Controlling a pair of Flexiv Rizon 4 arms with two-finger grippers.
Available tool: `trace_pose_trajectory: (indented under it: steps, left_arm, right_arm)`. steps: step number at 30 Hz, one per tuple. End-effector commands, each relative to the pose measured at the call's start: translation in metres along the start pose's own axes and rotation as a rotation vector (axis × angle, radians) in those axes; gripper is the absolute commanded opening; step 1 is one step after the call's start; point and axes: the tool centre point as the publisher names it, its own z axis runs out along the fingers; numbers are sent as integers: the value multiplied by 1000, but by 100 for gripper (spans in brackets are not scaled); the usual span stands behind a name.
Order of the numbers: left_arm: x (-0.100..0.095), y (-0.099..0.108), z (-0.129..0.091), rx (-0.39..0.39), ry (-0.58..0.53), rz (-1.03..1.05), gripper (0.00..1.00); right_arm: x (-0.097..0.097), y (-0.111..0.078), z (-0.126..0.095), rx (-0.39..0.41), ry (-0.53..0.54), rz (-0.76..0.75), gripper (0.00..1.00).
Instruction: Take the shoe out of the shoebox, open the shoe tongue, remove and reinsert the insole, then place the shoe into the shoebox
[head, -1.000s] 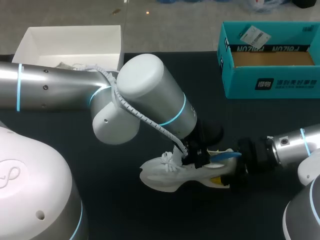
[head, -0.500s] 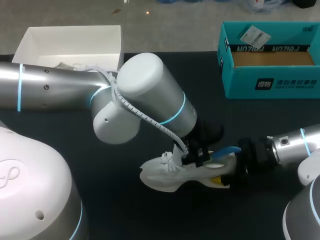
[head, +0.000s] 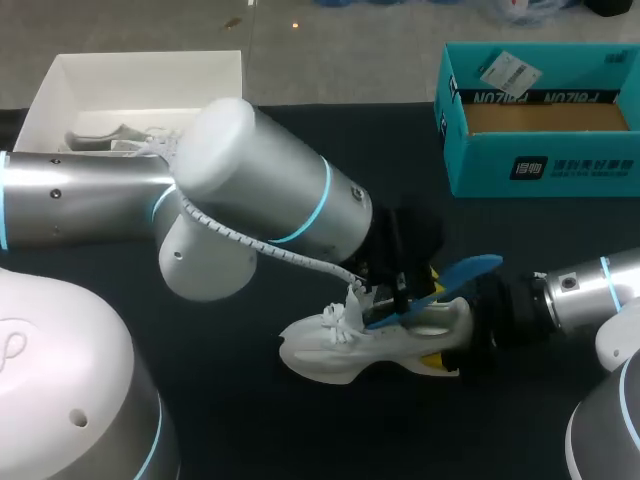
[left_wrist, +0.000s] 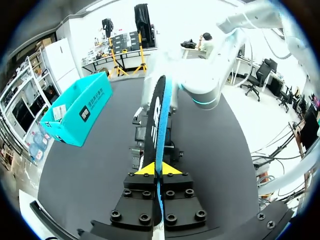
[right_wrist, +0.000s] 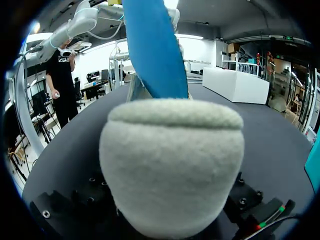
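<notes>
left gripper (left_wrist: 155, 169) clenched on blue insole (left_wrist: 157, 115) sticking partway out of white shoe (head: 340, 350) | right gripper (head: 442, 342) grasped its heel | shoe lay on dark table (head: 250, 425), toe left

Blue insole (head: 447, 282) farther out of shoe (head: 335, 352)
</notes>
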Motion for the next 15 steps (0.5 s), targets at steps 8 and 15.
trace_pose_trajectory:
  steps: [8, 15]
  left_arm:
    - [-3, -38, -61, 256, 19, 159, 0]
    - [-3, -38, -61, 256, 19, 159, 0]
  right_arm:
    - [-1, -6, 7, 3, -1, 1, 0]
    - [-1, -6, 7, 3, -1, 1, 0]
